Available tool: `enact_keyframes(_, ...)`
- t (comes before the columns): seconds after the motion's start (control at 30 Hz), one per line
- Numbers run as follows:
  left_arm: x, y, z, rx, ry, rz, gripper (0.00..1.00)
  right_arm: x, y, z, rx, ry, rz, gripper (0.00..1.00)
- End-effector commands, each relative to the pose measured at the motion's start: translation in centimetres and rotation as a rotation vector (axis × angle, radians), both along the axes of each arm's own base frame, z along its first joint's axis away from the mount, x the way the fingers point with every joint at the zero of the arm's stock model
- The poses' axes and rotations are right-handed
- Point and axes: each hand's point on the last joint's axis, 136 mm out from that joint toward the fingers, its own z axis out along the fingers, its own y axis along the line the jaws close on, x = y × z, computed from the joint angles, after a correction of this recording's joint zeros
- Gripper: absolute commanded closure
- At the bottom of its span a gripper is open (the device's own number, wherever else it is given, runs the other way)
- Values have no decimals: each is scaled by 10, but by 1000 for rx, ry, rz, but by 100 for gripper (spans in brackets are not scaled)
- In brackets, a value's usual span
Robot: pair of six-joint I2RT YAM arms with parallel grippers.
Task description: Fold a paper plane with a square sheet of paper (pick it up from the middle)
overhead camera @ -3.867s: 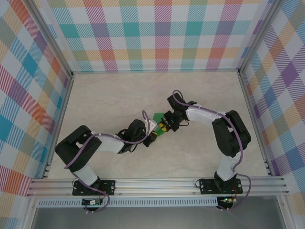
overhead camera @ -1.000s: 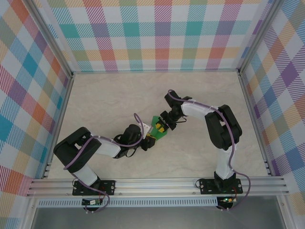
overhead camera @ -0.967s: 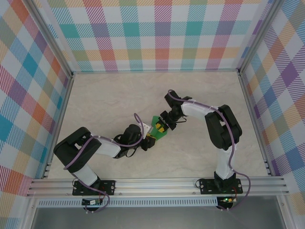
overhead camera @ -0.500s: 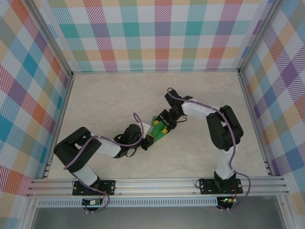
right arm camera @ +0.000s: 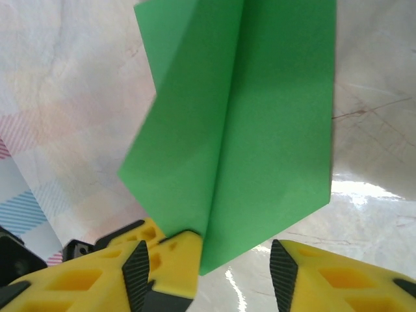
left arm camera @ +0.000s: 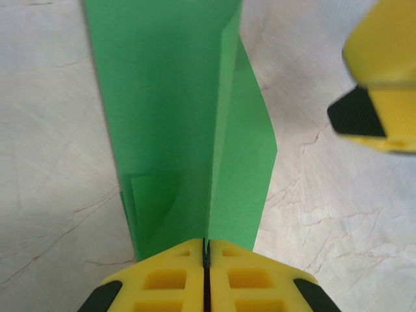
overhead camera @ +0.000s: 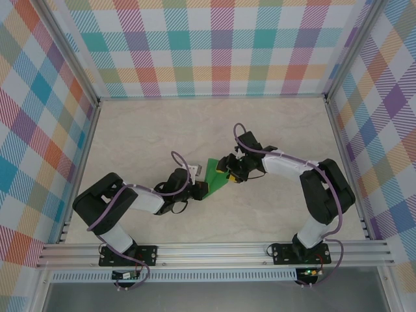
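I find the folded green paper (left arm camera: 169, 110) thin, matt and smooth, creased sharply. The fingers (left arm camera: 162, 283) of the left gripper (left arm camera: 205, 250) look moulded yellow plastic, satin, black at the edges. The table (right arm camera: 370, 130) is marble-patterned, smooth, showing a glossy highlight. The near rail (overhead camera: 214, 250) is bare ribbed metal. The checked walls (overhead camera: 214, 45) look matt.

The left arm (overhead camera: 123, 201) is lying low with its elbow bent out to the left and its forearm pointing rightward. The left gripper (left arm camera: 205, 279) is pressing its fingers (left arm camera: 162, 286) flat together, pinching the edge of the paper (left arm camera: 169, 117). The right arm (overhead camera: 305, 175) is pointing leftward from a raised elbow. The right gripper (right arm camera: 214, 266) is holding its fingers (right arm camera: 162, 260) spread apart, just beside the left one.
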Motion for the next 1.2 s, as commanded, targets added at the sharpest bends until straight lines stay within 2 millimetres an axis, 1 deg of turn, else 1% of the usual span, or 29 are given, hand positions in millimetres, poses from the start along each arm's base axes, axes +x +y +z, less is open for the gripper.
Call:
enact_keyframes(0.0, 3, 1, 14, -104, 57, 53, 92, 8, 22, 8, 102, -92, 74, 49)
enact_keyframes(0.13, 3, 1, 16, -137, 109, 64, 93, 11, 31, 2, 114, -87, 100, 51)
enact_keyframes(0.3, 4, 1, 14, -154, 156, 72, 93, 13, 34, -13, 97, -57, 110, 52)
enact_keyframes(0.53, 5, -3, 8, -170, 199, 65, 93, 16, 41, -18, 106, -57, 138, 52)
enact_keyframes(0.67, 7, -3, 7, -172, 209, 69, 93, 16, 40, -26, 86, -38, 138, 54)
enact_keyframes(1.0, 6, -1, -5, -159, 257, 87, 92, 16, 34, -43, 30, -3, 118, 57)
enact_keyframes(1.17, 7, -1, -2, -163, 264, 85, 87, 13, 25, -53, -25, 26, 101, 60)
